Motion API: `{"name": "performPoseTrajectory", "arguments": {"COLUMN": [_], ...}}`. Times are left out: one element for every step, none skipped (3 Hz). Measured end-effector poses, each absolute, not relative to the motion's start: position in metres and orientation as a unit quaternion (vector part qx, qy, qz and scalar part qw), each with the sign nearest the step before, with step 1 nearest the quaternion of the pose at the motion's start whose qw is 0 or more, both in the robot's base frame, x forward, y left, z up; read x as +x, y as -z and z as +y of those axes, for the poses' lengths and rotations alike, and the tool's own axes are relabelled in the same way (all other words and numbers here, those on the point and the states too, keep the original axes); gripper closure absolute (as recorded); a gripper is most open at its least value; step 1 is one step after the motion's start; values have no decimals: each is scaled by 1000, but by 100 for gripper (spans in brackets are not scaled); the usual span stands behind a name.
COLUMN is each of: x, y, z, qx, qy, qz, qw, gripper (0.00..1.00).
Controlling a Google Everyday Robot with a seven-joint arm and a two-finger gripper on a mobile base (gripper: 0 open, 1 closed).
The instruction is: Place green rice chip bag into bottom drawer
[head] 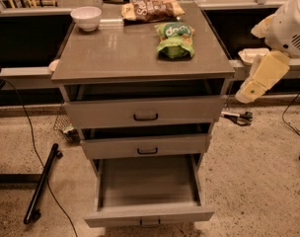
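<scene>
While gripper [252,84] at right, crinkly bright-green bag [175,39]

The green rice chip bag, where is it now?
In the camera view, the green rice chip bag lies on the cabinet top, right rear part, just in front of the brown snack bag; the gripper hangs off the cabinet's right side.

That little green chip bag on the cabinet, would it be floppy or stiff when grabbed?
Probably floppy and light: the green rice chip bag looks crinkled and puffy. Squeezed hard, it may crumple or slip. The gripper hangs right of the cabinet, away from it.
</scene>
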State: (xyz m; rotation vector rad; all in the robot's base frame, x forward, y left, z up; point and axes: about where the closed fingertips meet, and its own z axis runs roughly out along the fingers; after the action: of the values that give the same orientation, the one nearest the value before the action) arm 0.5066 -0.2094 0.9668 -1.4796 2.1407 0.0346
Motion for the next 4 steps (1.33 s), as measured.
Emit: {"name": "performPoseTrajectory", "arguments": {"x": [519,568,641,698], "y": [-965,-961,-950,-933], "z": [-205,-197,-186,-170], "qx": [-552,-543,-506,-478], "qy": [-19,-24,-47,-68], "qz": [778,762,758,763], "qw": [300,352,410,430], "gripper": [0,0,0,0]}}
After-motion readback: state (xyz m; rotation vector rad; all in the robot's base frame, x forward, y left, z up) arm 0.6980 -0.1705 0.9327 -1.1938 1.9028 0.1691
